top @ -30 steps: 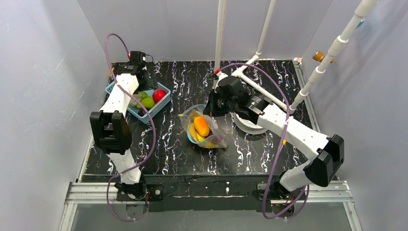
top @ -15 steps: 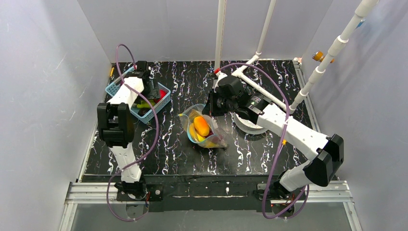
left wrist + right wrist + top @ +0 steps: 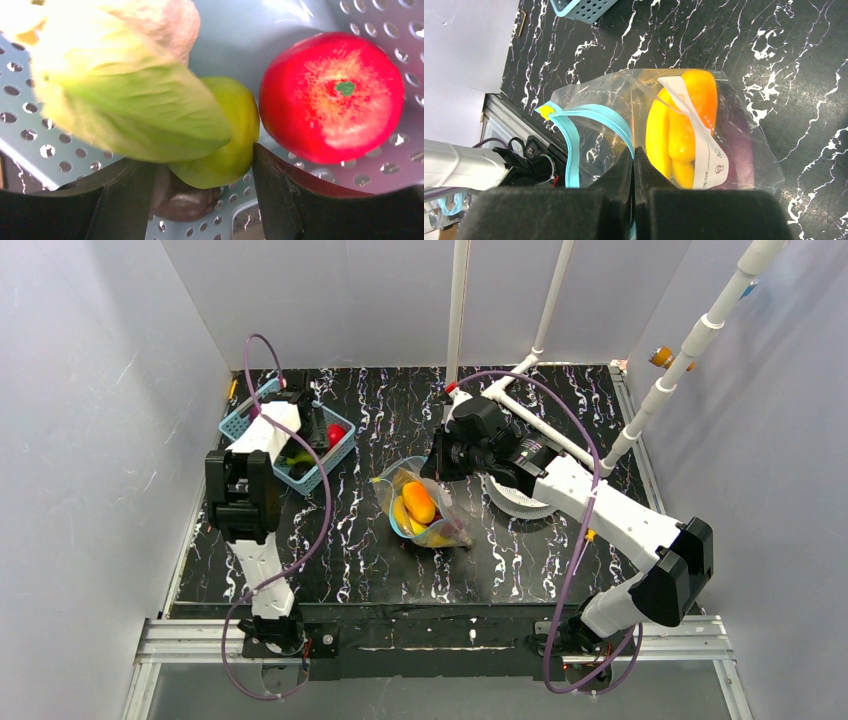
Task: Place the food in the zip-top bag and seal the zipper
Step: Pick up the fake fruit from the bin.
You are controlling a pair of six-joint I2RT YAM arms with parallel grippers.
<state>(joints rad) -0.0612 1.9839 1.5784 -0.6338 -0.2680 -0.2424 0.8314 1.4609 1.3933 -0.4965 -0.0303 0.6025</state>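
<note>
Black, white-veined surface [image 3: 400, 570] fills the floor of my booth, with pale walls [image 3: 100, 390] around it. My left arm reaches to the far left, where my left pincer [image 3: 197, 157] hangs low inside the light-blue perforated basket [image 3: 30, 125]. Its two dark fingers [image 3: 280, 200] are on either side of a yellow-green fruit [image 3: 230, 145] and are closed on it. The right-hand finger sits against the fruit's flank. A pale green leafy piece [image 3: 125, 100] lies over the fruit's left side. A round red fruit [image 3: 330, 97] with a small green mark rests just beside it on the right. A dark piece [image 3: 180, 200] shows underneath, too hidden to name.

Mid-surface lies the zip-top bag [image 3: 390, 492], its mouth gaping. My right pincer [image 3: 634, 155] is clamped tight, fingers pressed together on the bag's rim at the blue-teal zipper [image 3: 594, 120]. The zipper loops open and has a small yellow tab [image 3: 544, 111] at one end. Inside the bag are yellow bananas [image 3: 659, 135] with an orange piece [image 3: 699, 95] against them, and a purple shape [image 3: 744, 145] shows dimly through the plastic. A white label [image 3: 711, 160] runs down the bag's side. Just to the right of the bag, a white perforated disc [image 3: 520, 505] lies partly under my right arm, well apart from the basket.
</note>
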